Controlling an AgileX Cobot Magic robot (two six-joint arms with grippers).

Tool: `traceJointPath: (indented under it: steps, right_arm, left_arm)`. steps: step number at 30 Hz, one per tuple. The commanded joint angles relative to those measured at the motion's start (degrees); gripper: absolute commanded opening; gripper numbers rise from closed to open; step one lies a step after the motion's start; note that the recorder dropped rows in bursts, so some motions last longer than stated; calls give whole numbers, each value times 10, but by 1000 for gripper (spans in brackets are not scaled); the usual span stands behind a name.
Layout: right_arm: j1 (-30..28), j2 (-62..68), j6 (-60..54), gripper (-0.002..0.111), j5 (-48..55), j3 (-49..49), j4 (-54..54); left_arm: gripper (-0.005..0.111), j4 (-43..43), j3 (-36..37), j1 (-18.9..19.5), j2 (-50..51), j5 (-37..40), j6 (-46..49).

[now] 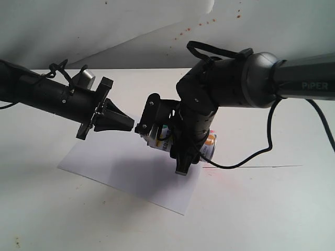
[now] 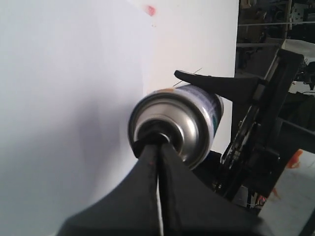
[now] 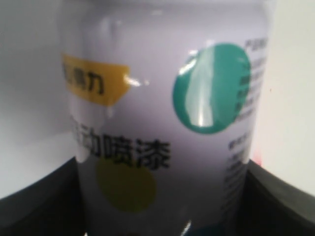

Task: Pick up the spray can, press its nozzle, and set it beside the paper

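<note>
The white spray can (image 1: 162, 140) lies almost level in the air above the paper (image 1: 125, 172), held round its body by my right gripper (image 1: 180, 141). Up close its label (image 3: 162, 123) shows a green dot, a yellow strip and black print between the black fingers (image 3: 34, 196). My left gripper (image 1: 131, 125) is shut, its tips pressed against the black nozzle (image 2: 152, 135) on the silver dome (image 2: 184, 123). Most of the nozzle is hidden behind the left fingertips (image 2: 170, 162).
The white table (image 1: 272, 209) runs out to the right of the paper, crossed by a thin dark line. A black cable (image 1: 261, 151) droops from the right arm. Red specks mark the backdrop (image 1: 204, 23).
</note>
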Motion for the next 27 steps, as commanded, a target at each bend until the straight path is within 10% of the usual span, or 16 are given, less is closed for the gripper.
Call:
traceJointPath:
  steps: [1,27]
  right_arm:
    - [-1,-9,-1,0,-5,-6,-2]
    - [-1,-9,-1,0,-8,-6,-2]
  left_arm:
    - [0,-22,-4,-4,14,6,7]
    - [0,-11,-4,3,32,8,31]
